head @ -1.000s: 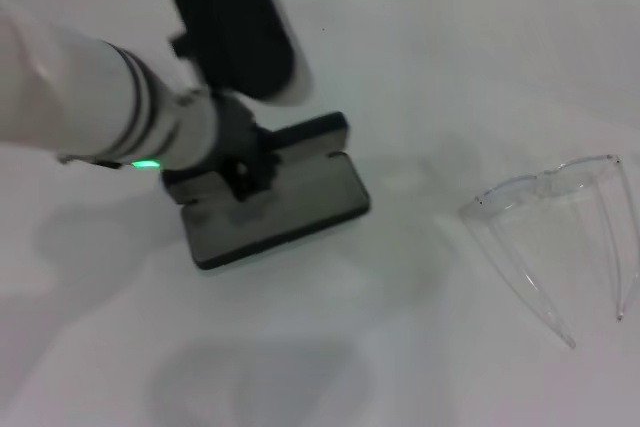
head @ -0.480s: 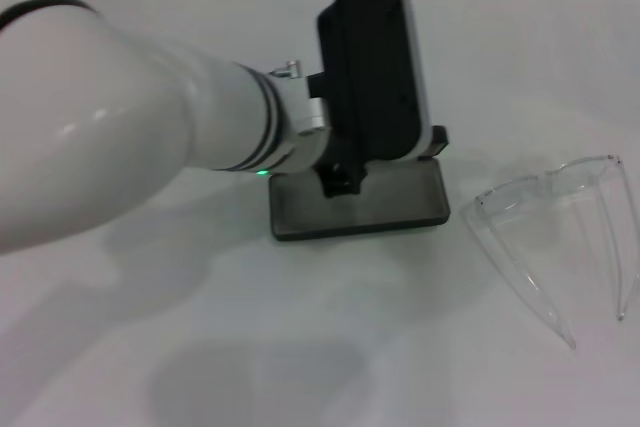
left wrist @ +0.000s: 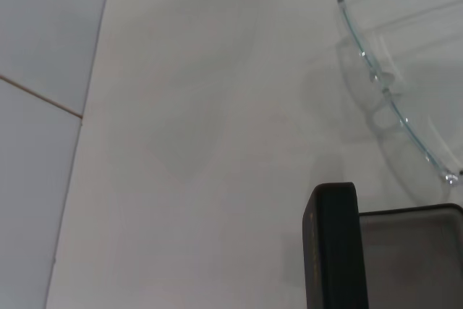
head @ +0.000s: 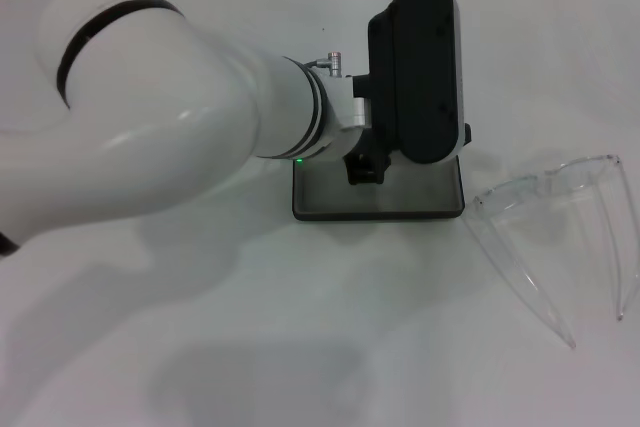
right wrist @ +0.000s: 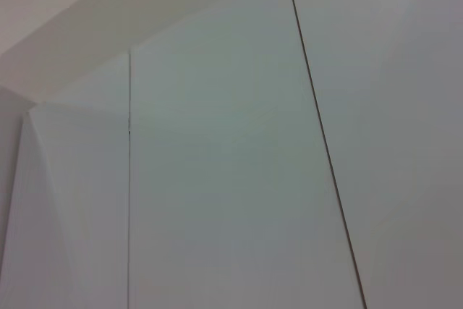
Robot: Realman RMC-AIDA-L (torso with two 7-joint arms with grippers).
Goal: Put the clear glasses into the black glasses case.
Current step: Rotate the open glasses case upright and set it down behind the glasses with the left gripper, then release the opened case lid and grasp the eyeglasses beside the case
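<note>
The black glasses case [head: 380, 192] lies open on the white table [head: 300, 347] near the middle, its grey-lined tray facing up and its lid standing at the far edge. The left gripper [head: 365, 169] reaches over the case from the left, down at the tray's far-left part; its fingers grip the case. The clear glasses [head: 560, 237] rest just right of the case, close to its right edge without touching, arms pointing toward the near side. Bare table lies open on the near side of both. The right gripper is out of sight; its wrist camera sees only wall panels [right wrist: 231, 179].
</note>
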